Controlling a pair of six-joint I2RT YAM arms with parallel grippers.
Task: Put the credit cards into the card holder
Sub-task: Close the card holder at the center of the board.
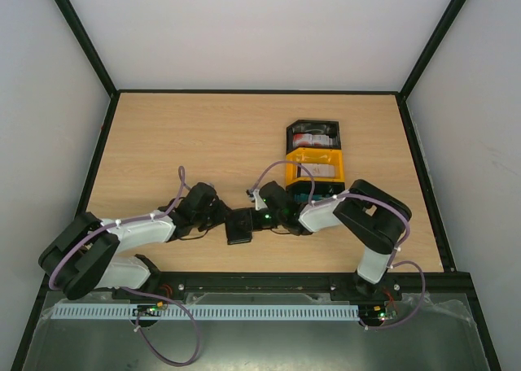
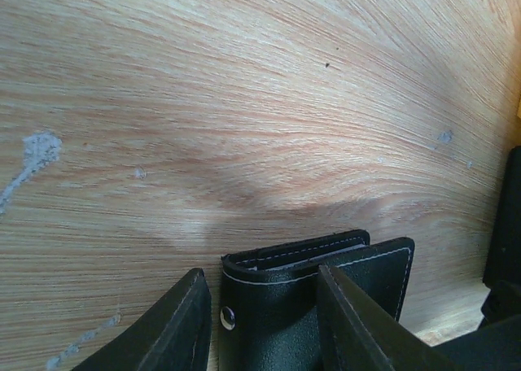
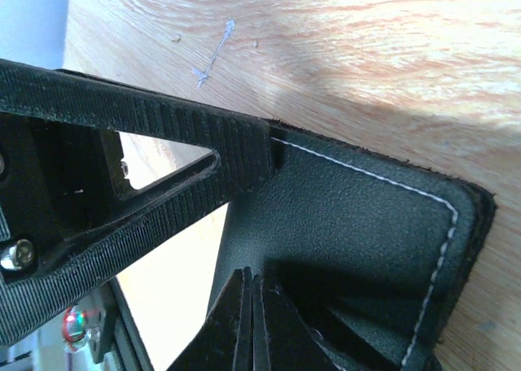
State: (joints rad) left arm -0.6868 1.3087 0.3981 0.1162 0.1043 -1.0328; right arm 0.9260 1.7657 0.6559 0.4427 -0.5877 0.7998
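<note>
The black card holder [image 1: 240, 227] lies folded on the wooden table between my two grippers. In the left wrist view the card holder [image 2: 273, 322] sits between my left gripper's [image 2: 260, 273] open fingers. A small gap shows beside the snap, and the other finger crosses the cover. My left gripper [image 1: 221, 218] is on its left in the top view. My right gripper [image 1: 262, 219] is on its right, and in its wrist view my right gripper [image 3: 252, 275] is shut, tips against the cover [image 3: 366, 233]. Red-and-white credit cards [image 1: 313, 137] lie in the black bin. More cards [image 1: 319, 171] lie in the yellow bin.
The black bin [image 1: 291, 135] and the yellow bin [image 1: 340, 169] stand end to end behind my right arm. The left gripper's ribbed finger [image 3: 163, 143] crosses the right wrist view, touching the holder's corner. Black frame rails edge the table.
</note>
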